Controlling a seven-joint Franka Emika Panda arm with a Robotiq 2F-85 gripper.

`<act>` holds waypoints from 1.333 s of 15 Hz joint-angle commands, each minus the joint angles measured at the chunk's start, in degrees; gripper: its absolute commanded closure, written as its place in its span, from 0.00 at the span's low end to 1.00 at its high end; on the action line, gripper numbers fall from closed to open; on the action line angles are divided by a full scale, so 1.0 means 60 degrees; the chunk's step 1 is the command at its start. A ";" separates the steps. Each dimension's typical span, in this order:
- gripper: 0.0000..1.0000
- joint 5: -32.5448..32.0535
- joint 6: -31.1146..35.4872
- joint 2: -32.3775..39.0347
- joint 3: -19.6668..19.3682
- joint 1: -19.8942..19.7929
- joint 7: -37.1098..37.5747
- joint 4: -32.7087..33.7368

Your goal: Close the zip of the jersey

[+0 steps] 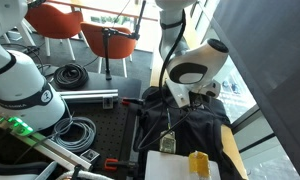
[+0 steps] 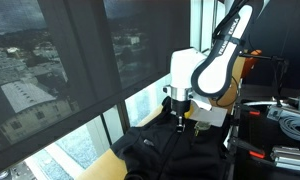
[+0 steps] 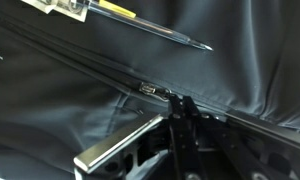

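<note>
While my gripper (image 3: 180, 104) rests on the dark jersey (image 3: 60, 120) with its fingertips drawn together, the slider sits just beside them. I can't tell if they pinch its tab. From the slider the zip (image 3: 60, 62) runs diagonally over rumpled cloth. A pen (image 3: 150, 28) lies beyond the slider, apart.

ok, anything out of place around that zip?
A pen lies loose on the black jersey, close to the zip line. It looks like a stray, not part of the job. The fabric is also rumpled beside the zip slider. Nothing looks torn or spilled.
</note>
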 commanded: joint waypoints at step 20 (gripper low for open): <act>0.98 0.1948 -0.4002 0.0980 0.2292 -0.0202 -0.1352 0.2491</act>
